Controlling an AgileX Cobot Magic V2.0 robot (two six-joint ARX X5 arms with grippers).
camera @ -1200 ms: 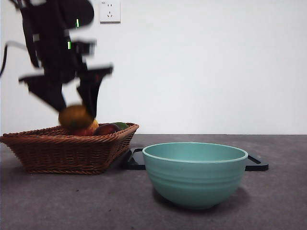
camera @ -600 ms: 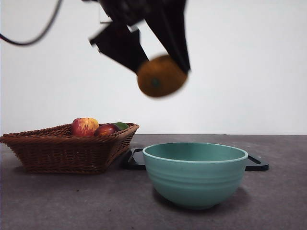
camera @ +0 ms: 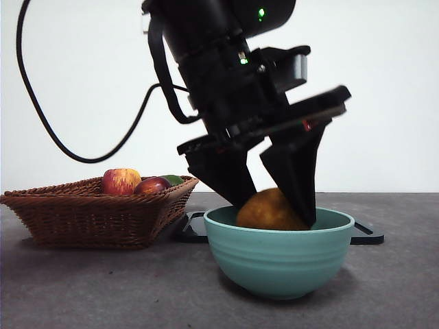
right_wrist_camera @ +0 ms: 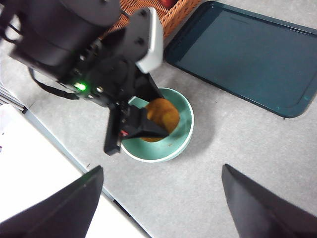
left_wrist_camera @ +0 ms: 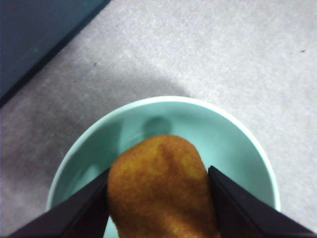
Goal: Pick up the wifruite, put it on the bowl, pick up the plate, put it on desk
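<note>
- White wall w/ a socket partly hidden behind the arm; grey-brown mottled worktop (camera: 82, 288) in front.
- Teal-green bowl (camera: 278, 257) stands on the worktop, near the front, ribbed sides, paler rim.
- Left pincer (camera: 274, 205) reaches down from above into the bowl, jaws dipping below rim level.
- Left pincer clamped on the wifruite (camera: 269, 210): in left wrist view a jaw presses each side of the orange-brown fruit (left_wrist_camera: 161, 186).
- Wifruite sits inside the bowl's rim, top half showing above it in front view; can't tell if it touches the bowl's floor.
- Right wrist view, from high up: left arm over the bowl (right_wrist_camera: 157, 126), wifruite (right_wrist_camera: 161, 116) inside it, approx centre.
- Right pincer (right_wrist_camera: 161, 210) hovers well above the worktop, jaws wide apart, nothing between them.
- Dark teal tray-like plate (right_wrist_camera: 245, 54) lies flat on the worktop just behind the bowl; in front view only its black edges (camera: 367, 233) show either side of the bowl.
- Wicker basket (camera: 89, 216) stands beside the plate, well apart from the bowl.
- Basket holds a red-and-yellow apple (camera: 121, 181), a dark red fruit (camera: 152, 185) & a green item behind, too hidden to name.
- Black cable (camera: 62, 140) loops from the arm down to just above the basket.
</note>
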